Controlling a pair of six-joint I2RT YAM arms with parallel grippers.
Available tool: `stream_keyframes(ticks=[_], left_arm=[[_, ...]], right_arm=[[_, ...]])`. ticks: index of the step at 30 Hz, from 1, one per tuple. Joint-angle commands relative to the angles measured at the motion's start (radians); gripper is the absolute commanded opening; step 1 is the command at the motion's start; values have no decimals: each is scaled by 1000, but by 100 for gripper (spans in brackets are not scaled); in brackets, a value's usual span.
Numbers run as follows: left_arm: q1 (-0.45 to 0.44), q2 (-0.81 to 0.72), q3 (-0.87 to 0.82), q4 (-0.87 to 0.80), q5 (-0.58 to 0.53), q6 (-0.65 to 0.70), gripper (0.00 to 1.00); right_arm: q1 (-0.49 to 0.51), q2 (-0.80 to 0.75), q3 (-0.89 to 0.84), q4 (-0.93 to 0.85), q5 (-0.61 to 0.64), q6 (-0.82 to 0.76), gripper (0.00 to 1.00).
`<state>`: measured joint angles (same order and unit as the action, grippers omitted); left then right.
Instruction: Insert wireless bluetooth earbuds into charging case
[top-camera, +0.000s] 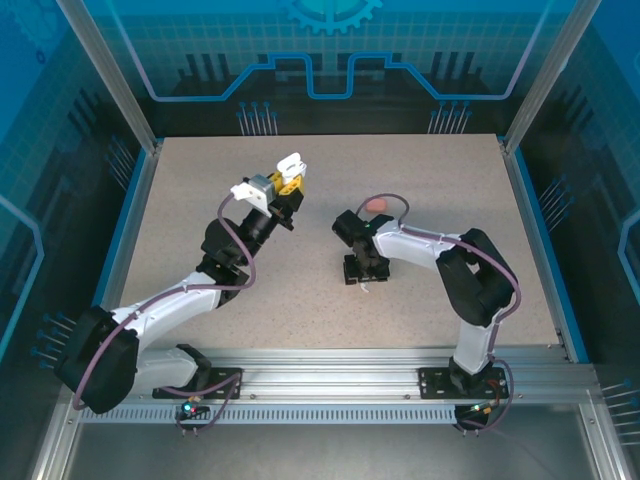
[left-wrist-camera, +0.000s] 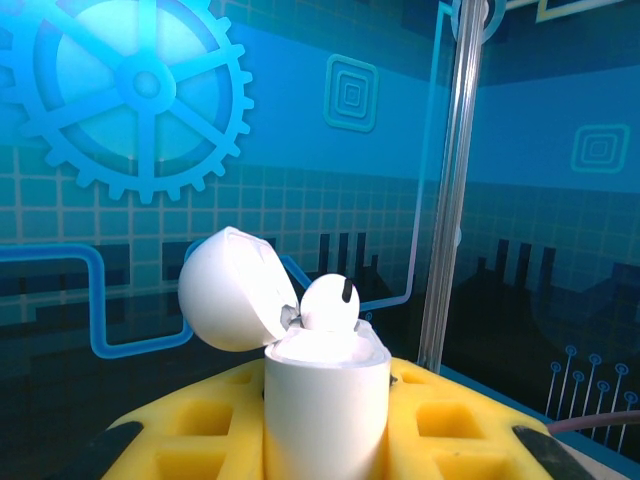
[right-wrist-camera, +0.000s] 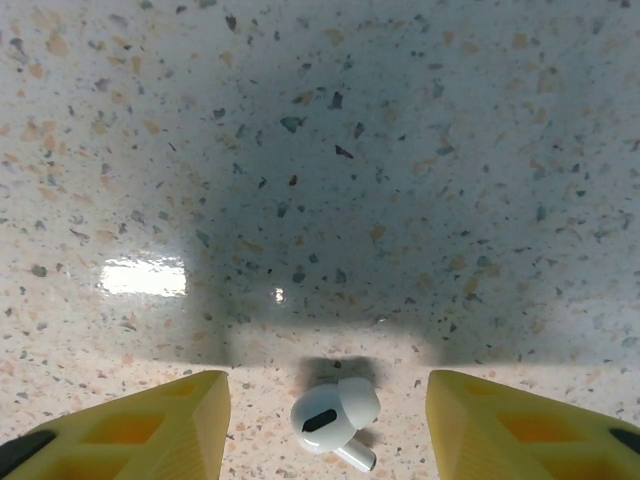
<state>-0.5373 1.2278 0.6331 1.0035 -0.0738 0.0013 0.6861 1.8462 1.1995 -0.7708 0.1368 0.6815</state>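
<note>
My left gripper (top-camera: 284, 186) is raised over the table's back middle, shut on a white charging case (top-camera: 290, 168). In the left wrist view the case (left-wrist-camera: 326, 420) stands upright between the yellow fingers (left-wrist-camera: 190, 425) with its lid (left-wrist-camera: 232, 290) hinged open to the left. One white earbud (left-wrist-camera: 330, 303) sits in its top. My right gripper (top-camera: 362, 270) points down at the table and is open. A second white earbud (right-wrist-camera: 335, 415) lies flat on the table between its yellow fingers (right-wrist-camera: 165, 430), touching neither; it also shows just below that gripper (top-camera: 366, 290).
A salmon-pink rounded object (top-camera: 377, 204) lies on the table behind the right arm, partly hidden by it. The speckled tabletop (top-camera: 460, 190) is ringed by blue edging and blue patterned walls with metal posts (left-wrist-camera: 455, 200).
</note>
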Motion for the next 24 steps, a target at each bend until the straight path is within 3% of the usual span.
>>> stream_keyframes(ticks=[1,13,24], left_arm=[[7,2,39,46,15,-1,0],[9,6,42,48,15,1,0],[9,11,46,51,18,-1,0]], right_arm=[[-8,27,23,-35,-13,-50,54],[13,62,39,-48,6,-63,46],[29,21,19,-71,25,-53,46]])
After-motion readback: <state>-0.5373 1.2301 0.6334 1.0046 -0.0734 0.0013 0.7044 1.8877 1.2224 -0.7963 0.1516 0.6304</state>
